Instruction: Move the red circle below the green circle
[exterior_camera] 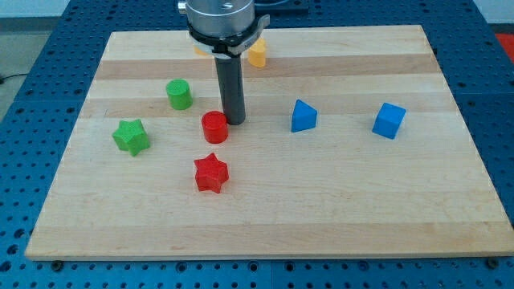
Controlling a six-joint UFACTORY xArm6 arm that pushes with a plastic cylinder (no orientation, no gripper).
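Note:
The red circle point(214, 127) lies on the wooden board point(337, 209), left of the middle. The green circle point(179, 94) stands up and to the left of it, apart. My tip point(234, 121) rests on the board just right of the red circle, very close to its right edge or touching it. The rod rises straight up to the arm's grey mount at the view's top.
A red star point(211, 172) lies below the red circle. A green star point(131, 136) lies at the left. A blue triangle-like block point(303, 116) and a blue cube point(389, 120) lie to the right. A yellow block point(257, 54) is partly hidden behind the arm.

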